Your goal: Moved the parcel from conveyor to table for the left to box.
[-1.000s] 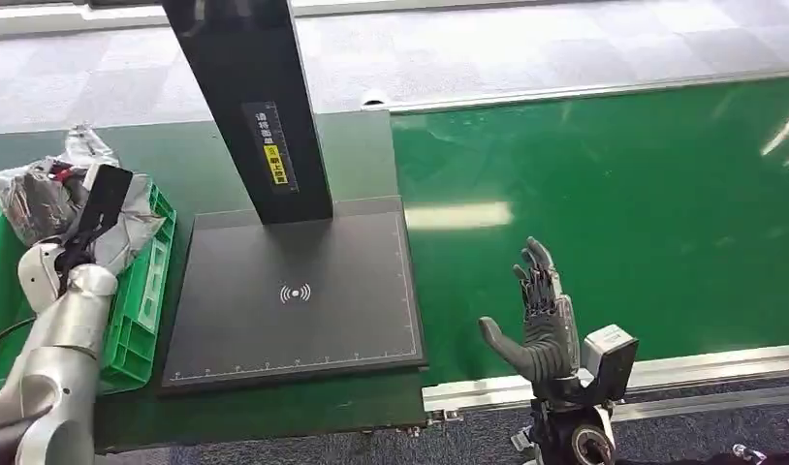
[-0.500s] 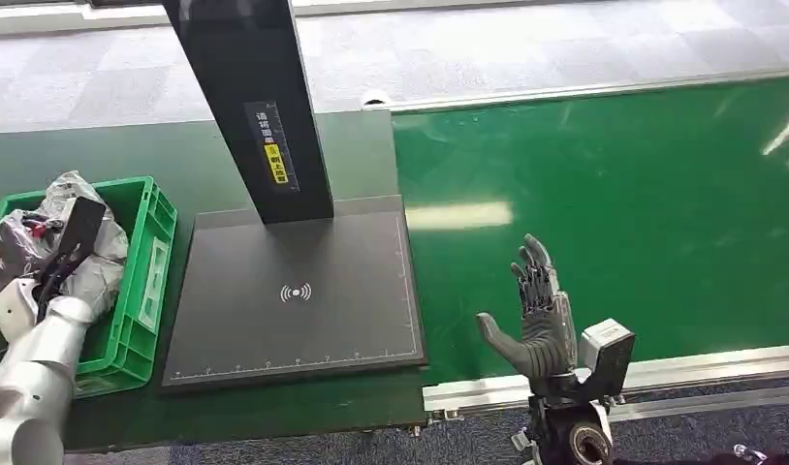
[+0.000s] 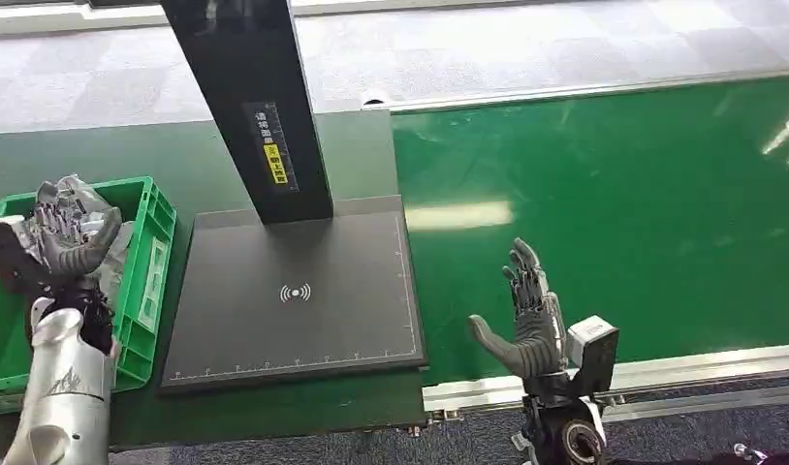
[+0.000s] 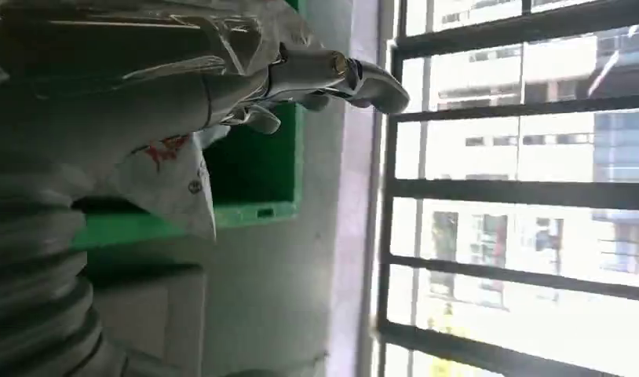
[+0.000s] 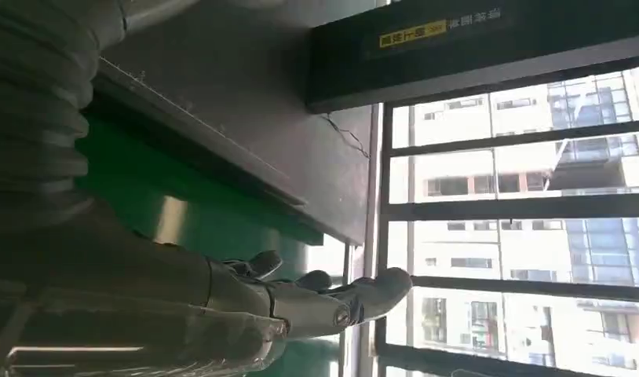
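The parcel (image 3: 73, 199), a crumpled silver-grey plastic bag, lies in the green crate (image 3: 154, 260) at the left. My left hand (image 3: 76, 242) moves open above it, over the crate. In the left wrist view the fingers (image 4: 340, 72) stretch out straight. There the parcel (image 4: 169, 163) shows white with a red print, lying along the hand above the crate wall (image 4: 253, 174). My right hand (image 3: 534, 325) stands open and upright over the near edge of the green conveyor belt (image 3: 614, 194), holding nothing. In the right wrist view its fingers (image 5: 316, 302) are spread.
A black scanner plate (image 3: 294, 291) lies between the crate and the belt, with a tall black column (image 3: 255, 107) rising from its far side. A metal rail (image 3: 681, 370) runs along the belt's near edge. Grey carpet lies beyond.
My left hand carried the parcel a little way down into the crate, then turned at the wrist. The right hand barely shifted.
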`<action>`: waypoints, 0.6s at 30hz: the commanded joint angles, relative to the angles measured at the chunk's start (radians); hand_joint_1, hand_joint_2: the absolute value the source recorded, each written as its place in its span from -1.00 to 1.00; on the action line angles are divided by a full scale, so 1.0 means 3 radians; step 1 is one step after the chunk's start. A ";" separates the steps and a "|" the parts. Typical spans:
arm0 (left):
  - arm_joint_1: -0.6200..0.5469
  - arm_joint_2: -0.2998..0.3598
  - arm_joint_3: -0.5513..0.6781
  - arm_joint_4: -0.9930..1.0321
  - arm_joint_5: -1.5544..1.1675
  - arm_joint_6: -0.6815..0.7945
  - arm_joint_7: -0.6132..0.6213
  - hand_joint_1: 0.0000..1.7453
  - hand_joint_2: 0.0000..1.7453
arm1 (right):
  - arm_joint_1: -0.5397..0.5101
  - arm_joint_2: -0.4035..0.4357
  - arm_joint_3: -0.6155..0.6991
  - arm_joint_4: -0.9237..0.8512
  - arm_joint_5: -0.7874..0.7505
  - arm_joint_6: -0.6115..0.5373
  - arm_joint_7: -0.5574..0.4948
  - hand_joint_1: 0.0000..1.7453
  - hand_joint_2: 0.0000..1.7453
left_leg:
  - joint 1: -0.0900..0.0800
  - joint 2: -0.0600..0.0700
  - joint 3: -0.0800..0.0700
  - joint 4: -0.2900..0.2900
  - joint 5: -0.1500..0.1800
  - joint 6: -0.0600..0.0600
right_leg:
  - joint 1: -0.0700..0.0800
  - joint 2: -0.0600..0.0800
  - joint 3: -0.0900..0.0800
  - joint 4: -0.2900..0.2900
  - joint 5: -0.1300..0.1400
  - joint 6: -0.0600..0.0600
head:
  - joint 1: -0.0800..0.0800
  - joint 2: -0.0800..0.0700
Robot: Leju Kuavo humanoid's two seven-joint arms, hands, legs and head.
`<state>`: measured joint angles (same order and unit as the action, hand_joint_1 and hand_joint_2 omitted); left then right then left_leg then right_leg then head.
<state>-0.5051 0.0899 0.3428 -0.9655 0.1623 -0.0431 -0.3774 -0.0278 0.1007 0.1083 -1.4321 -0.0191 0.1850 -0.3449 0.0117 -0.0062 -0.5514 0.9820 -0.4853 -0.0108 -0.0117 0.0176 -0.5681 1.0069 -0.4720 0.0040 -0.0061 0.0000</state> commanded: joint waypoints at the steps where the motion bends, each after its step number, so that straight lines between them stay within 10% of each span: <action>1: 0.1420 -0.0621 -0.1192 -0.1430 0.0371 0.0018 -0.0099 -1.00 1.00 | -0.0057 -0.0003 0.0071 0.0481 -0.0037 -0.0012 0.0114 -1.00 1.00 | -0.0006 0.0001 0.0019 -0.0015 -0.0001 0.0005 | -0.0005 -0.0003 0.0020 -0.0016 0.0001 0.0003 | -0.0004 0.0000; 18: 0.1593 -0.0877 -0.2443 -0.0323 0.0162 0.0737 -0.0163 -1.00 1.00 | -0.0116 0.0084 0.0528 0.1255 -0.0060 -0.0230 0.0221 -1.00 1.00 | -0.0004 -0.0011 0.0005 -0.0006 -0.0004 0.0004 | -0.0004 -0.0010 0.0009 -0.0009 -0.0002 0.0003 | -0.0001 0.0000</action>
<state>-0.0138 -0.1881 -0.2637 -1.2100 0.2350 0.1302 -0.4154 -0.0310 0.1270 0.2087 -1.2088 -0.0519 0.1747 -0.2880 0.0104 -0.0100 -0.5524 0.9820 -0.4867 -0.0099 -0.0130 0.0154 -0.5680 1.0061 -0.4729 0.0050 -0.0065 0.0000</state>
